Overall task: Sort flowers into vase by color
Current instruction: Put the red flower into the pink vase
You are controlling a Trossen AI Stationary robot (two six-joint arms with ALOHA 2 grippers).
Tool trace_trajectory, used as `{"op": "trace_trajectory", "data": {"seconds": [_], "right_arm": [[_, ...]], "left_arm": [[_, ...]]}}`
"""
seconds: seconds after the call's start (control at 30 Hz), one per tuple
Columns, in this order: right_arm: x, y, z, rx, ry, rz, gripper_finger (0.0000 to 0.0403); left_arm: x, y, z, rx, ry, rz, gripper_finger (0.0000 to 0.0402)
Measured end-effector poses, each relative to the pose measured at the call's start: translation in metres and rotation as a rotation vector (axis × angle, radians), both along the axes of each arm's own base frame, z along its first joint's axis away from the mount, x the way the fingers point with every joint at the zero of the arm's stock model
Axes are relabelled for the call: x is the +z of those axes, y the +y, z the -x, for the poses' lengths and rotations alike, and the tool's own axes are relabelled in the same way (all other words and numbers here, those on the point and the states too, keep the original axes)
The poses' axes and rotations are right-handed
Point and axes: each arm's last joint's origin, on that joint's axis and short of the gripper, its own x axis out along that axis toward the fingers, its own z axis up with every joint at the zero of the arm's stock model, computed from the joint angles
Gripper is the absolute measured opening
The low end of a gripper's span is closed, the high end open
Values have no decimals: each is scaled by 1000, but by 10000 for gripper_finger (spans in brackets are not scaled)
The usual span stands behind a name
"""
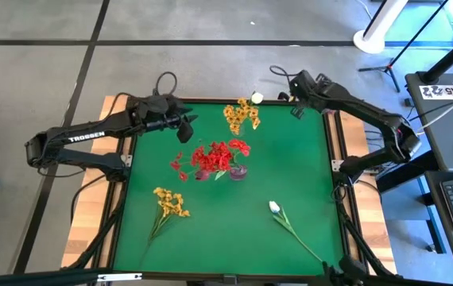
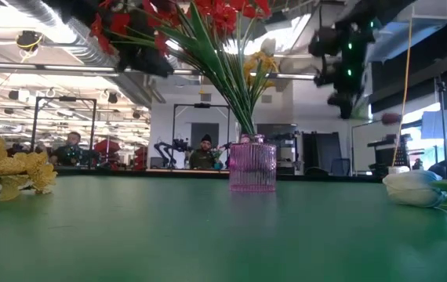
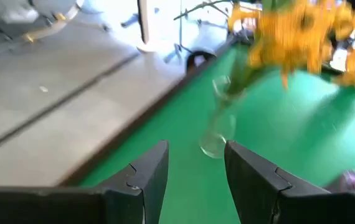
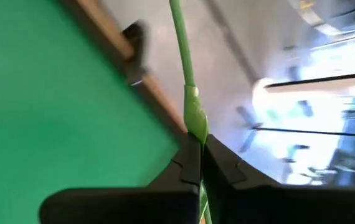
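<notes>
Flowers are distributed as follows. Red flowers [image 1: 214, 156] stand in a pink vase [image 2: 252, 166] at the middle of the green table [image 1: 290, 159]. Yellow flowers [image 1: 242, 114] stand in a clear vase [image 3: 218, 127] near the far edge. A loose yellow flower [image 1: 169, 201] lies flat toward the near left, and a loose white tulip [image 1: 275, 207] lies flat toward the near right, its stem running toward the corner.

Right gripper [image 4: 197, 155] is raised at the far edge, near the right corner. Its fingers are pressed together on a green stem [image 4: 187, 74]; the white bud [image 1: 257, 98] at the stem's end sits just beside the yellow flowers in the high view. Left gripper [image 3: 196, 168] hovers at the far left of the table, fingers spread and holding nothing, pointed at the clear vase.

Risks noted:
- The pinch is on a thin stem, so it may swivel or slip in the fingers during travel.
- The white bud is close to the yellow flowers. Lowering it there would mix colours; no third vase is visible for white.
- The clear vase looks light and top-heavy. A brush from either arm could tip it.
</notes>
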Motion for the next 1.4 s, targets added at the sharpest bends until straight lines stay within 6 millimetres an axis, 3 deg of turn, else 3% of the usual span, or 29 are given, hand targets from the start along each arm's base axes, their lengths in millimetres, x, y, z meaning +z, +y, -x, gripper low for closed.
{"op": "trace_trajectory", "data": {"seconds": [0.37, 0.6, 0.87, 1.2, 1.4], "right_arm": [[96, 36, -31, 101, 95, 378, 1], [132, 69, -58, 272, 191, 582, 0], [150, 107, -85, 525, 194, 716, 0], [147, 152, -107, 936, 81, 720, 0], [138, 174, -126, 1077, 27, 711, 0]], "left_arm": [[86, -6, 17, 32, -99, -151, 151], [122, -12, 23, -77, -211, -160, 151], [133, -26, 11, -426, -269, -82, 151], [157, -31, 0, -487, -324, -91, 151], [162, -28, -18, -540, -385, 113, 151]]}}
